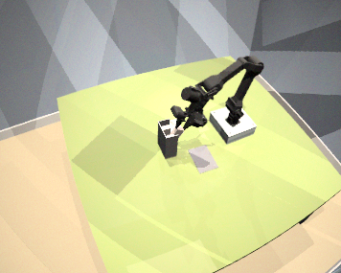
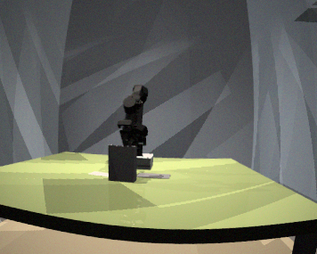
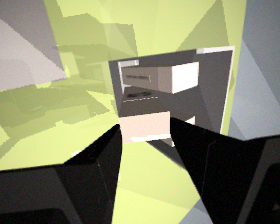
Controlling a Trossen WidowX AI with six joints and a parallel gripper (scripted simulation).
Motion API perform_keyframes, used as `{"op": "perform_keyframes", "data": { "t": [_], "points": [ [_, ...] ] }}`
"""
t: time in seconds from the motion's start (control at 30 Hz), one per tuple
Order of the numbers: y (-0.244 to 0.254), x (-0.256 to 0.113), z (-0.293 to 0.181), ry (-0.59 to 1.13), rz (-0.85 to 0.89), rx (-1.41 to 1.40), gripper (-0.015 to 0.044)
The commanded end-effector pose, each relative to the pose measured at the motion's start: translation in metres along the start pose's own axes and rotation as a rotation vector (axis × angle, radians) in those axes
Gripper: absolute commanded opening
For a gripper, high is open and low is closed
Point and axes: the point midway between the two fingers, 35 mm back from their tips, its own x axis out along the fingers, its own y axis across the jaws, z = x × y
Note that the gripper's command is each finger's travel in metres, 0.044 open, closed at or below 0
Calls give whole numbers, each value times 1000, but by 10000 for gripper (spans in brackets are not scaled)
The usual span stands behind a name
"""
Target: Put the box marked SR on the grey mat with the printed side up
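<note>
Top view: we have a black six-joint arm (image 1: 220, 79) (image 2: 134, 112) on a white block-shaped base (image 1: 233, 136) (image 2: 145, 163), reaching over a lime-green desk (image 1: 147, 216) (image 2: 203, 201) (image 3: 90, 117). Its black two-fingered hand (image 1: 180, 126) (image 2: 132, 144) (image 3: 144, 125) is pitched down at the open top of a tall dark-grey bin (image 1: 168, 146) (image 2: 122, 163) (image 3: 207, 97). We see pale box tops at the mouth, and the flat grey rectangular mat (image 1: 203, 159) (image 2: 155, 176) (image 3: 25, 47) lies near the bin, on the desk.

Exterior view: we get the bin upright, its plain dark side hiding the boxes and the fingertips (no help with codes here). The mat shows edge-on to the right of the bin in this picture.

Wrist view: we read the hand as partly open, closed onto a pale pinkish carton (image 3: 145, 124) at the bin mouth, one finger on either side. A second pale carton (image 3: 185, 77) stands at the far side of the bin, its narrow dark print too blurred for us to read. Another light corner pokes out by the right-hand fingertip in the picture, mostly covered. The SR box is one of those in the bin area, but we cannot tell which; no box is on the mat.
</note>
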Motion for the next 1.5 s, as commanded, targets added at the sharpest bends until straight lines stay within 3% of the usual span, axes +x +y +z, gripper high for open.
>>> {"op": "perform_keyframes", "data": {
  "t": [0.0, 1.47],
  "points": [
    [-1, -6, 0, -1, -1, 0, 153],
    [34, -52, 0, -2, 3, -2, 153]
  ]
}}
